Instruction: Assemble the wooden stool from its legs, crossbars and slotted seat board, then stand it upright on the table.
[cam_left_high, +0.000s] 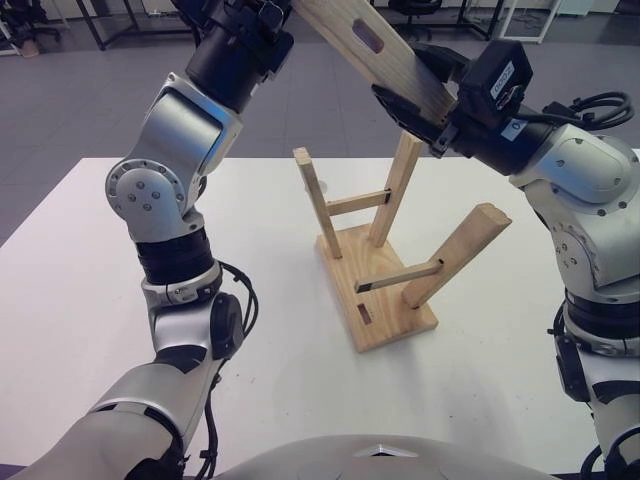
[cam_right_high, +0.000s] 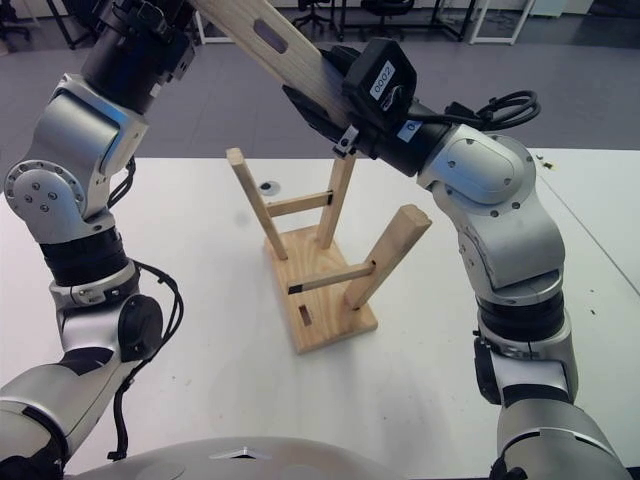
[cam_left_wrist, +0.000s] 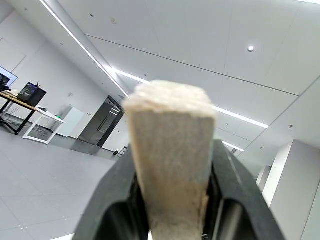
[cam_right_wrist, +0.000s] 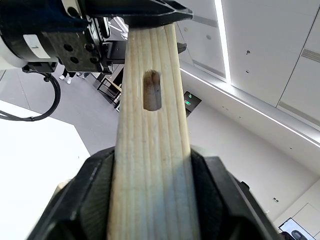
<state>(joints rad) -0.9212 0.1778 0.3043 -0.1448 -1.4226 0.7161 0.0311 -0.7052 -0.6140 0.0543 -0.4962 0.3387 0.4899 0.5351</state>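
A loose wooden leg (cam_left_high: 375, 45) with an oval slot (cam_right_wrist: 152, 90) is held slanting in the air above the table, one gripper at each end. My left gripper (cam_left_high: 268, 15) is shut on its upper end (cam_left_wrist: 170, 150). My right gripper (cam_left_high: 420, 100) is shut on its lower end (cam_right_wrist: 152, 160). Below them, the seat board (cam_left_high: 385, 320) lies flat on the white table (cam_left_high: 80, 260) with three legs (cam_left_high: 318, 200) standing up from it. One crossbar joins the two back legs; another sticks out from the front leg with a free end. One open slot (cam_left_high: 364, 315) shows in the board's near corner.
A small dark round mark (cam_right_high: 268, 187) lies on the table behind the stool. The table has free room to the left and in front of the board. Its right edge (cam_right_high: 590, 240) runs near my right arm. Desks and chairs stand far behind.
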